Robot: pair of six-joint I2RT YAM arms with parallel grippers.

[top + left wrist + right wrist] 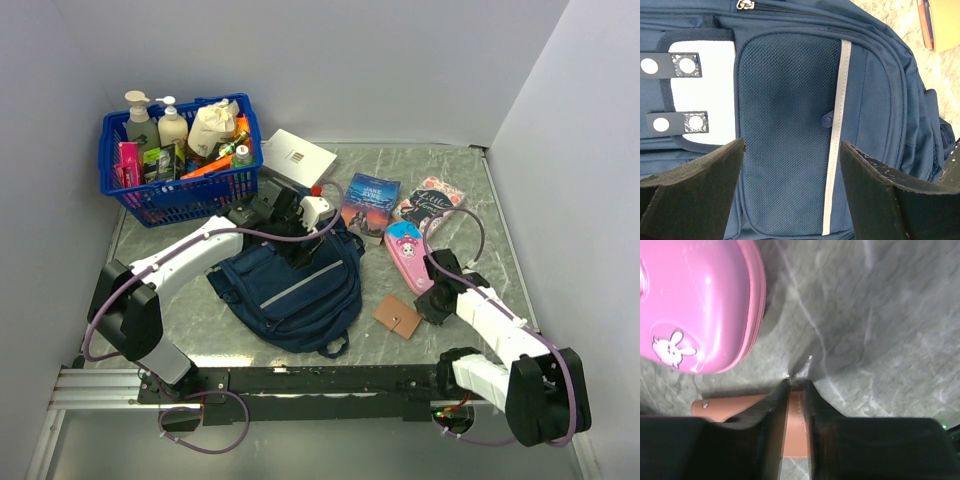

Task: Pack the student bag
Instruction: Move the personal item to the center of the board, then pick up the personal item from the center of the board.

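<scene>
The student bag, a navy backpack with a grey stripe, lies flat in the middle of the table. My left gripper hovers over its upper end. In the left wrist view that gripper is open wide above the bag's mesh front pocket, with nothing between the fingers. My right gripper is low at the right edge of a small brown leather wallet. In the right wrist view its jaws stand narrow with the wallet's edge loose between them.
A pink pencil case lies just beyond the wallet, and shows close to the right fingers. Two books and a white box lie behind the bag. A blue basket full of bottles stands at the back left.
</scene>
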